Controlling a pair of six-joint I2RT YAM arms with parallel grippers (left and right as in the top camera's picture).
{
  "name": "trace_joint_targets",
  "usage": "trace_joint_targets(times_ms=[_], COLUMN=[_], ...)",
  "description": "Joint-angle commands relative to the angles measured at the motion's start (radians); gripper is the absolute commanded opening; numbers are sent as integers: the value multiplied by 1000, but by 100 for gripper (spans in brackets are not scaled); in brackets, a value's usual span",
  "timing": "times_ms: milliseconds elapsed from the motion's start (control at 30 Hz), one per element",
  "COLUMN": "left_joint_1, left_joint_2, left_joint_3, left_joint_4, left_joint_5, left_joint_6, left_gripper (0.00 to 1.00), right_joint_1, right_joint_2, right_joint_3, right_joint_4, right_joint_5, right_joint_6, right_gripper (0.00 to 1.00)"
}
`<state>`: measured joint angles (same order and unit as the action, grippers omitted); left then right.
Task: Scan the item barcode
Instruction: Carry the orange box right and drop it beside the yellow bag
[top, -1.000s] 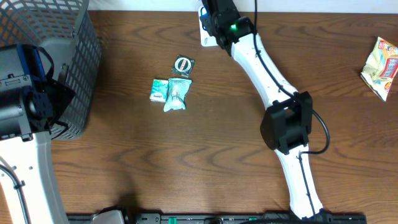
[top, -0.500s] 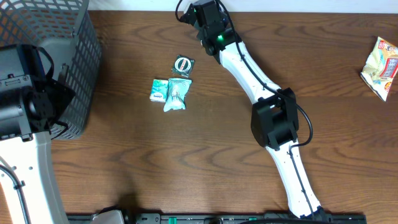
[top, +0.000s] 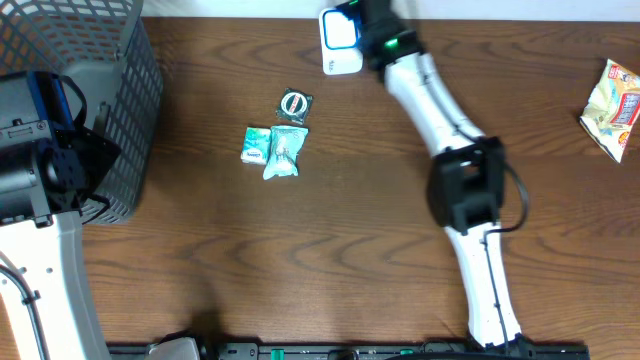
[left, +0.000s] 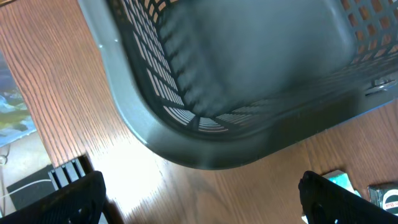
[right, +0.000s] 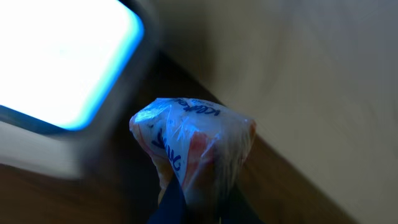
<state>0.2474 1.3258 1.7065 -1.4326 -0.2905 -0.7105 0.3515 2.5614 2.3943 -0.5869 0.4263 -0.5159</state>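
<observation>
Packet (right: 193, 146) of crinkled clear plastic, printed in white, blue and orange, is pinched at its lower end between the two dark fingers of the right gripper (right: 194, 202). The jaws are pressed together on it, and the packet stands up from them in the right wrist view. Just beside the packet, at its upper left in that view, is the white box-shaped scanner (top: 342, 62) with a bright window lit in blue; whether the two touch I cannot tell. In the overhead view the scanner stands at the far edge of the brown wooden table (top: 330, 250), and the packet itself is hidden there by the white arm.

Near the middle of the table lie two small teal and white sachets (top: 272, 150), touching each other, and a dark square packet with a round emblem just behind them. A yellowish snack bag (top: 612, 95) lies at the right edge, well apart.

The left gripper (left: 205, 196) has its jaws spread wide and holds nothing. It hangs near the rim of the grey plastic mesh basket (left: 186, 143).
</observation>
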Motion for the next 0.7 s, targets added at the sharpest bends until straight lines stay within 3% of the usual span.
trace_joint_targets(times_ms=[0, 100, 300, 400, 467, 533, 667], left_joint_1=[5, 5, 5, 5, 5, 5, 5], left_joint_2=[-7, -7, -7, -7, -7, -7, -7], left_joint_3=[-2, -2, -2, -2, -2, -2, -2], left_joint_4=[-2, -2, -2, -2, -2, -2, -2], left_joint_5=[-10, -10, -10, -10, -10, -10, -10], left_joint_6=[-9, -9, -9, -9, -9, -9, -9], left_gripper=[97, 98, 98, 98, 98, 98, 98], right_joint_1=[-168, -308, -501, -573, -611, -637, -652], right_joint_2=[-138, -147, -143, -143, -143, -143, -143], right_joint_3=[15, 15, 13, 12, 8, 4, -3], right_joint_4=[-147, -341, -530, -564, -572, -579, -585], right_joint_5=[33, 27, 27, 6, -56, -131, -245], right_joint_6=[415, 637, 661, 660, 657, 657, 658], right_gripper=[1, 2, 5, 30, 76, 99, 99])
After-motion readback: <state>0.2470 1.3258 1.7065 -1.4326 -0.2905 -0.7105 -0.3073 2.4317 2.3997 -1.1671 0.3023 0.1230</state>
